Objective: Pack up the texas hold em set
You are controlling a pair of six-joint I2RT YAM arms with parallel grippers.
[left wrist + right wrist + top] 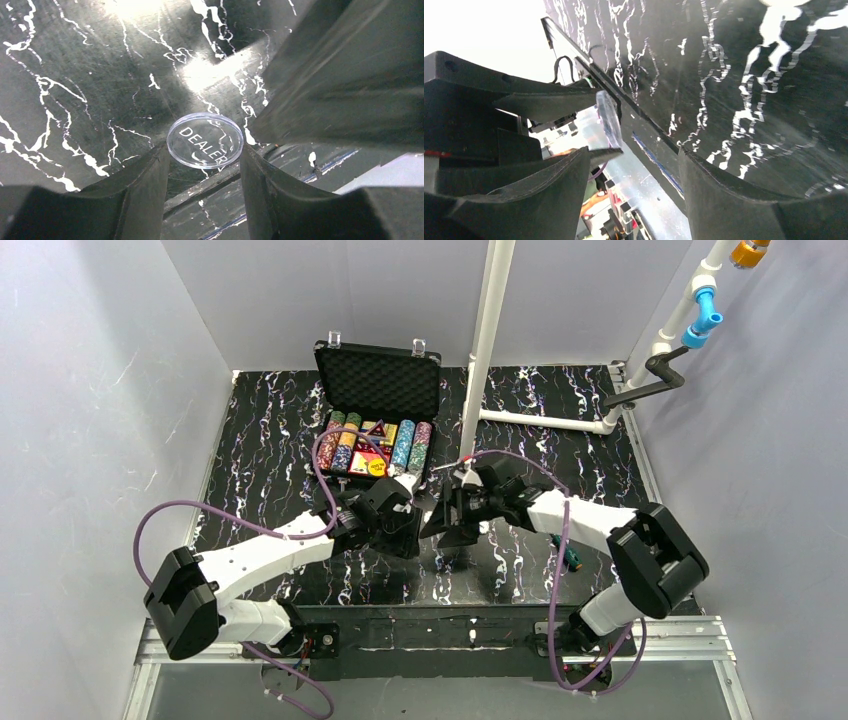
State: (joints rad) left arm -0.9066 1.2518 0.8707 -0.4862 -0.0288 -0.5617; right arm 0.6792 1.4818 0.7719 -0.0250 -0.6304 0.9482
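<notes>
A clear DEALER disc (205, 140) is gripped at mid-frame by the left gripper (204, 151); the jaws of the right gripper (634, 152) are spread wide.

Case (378, 380): open, back-centre of your counter (270, 440).
Chips (345, 440): rows inside.
L gripper (410, 532), R gripper (447, 520): close tog., in front of case.
</notes>
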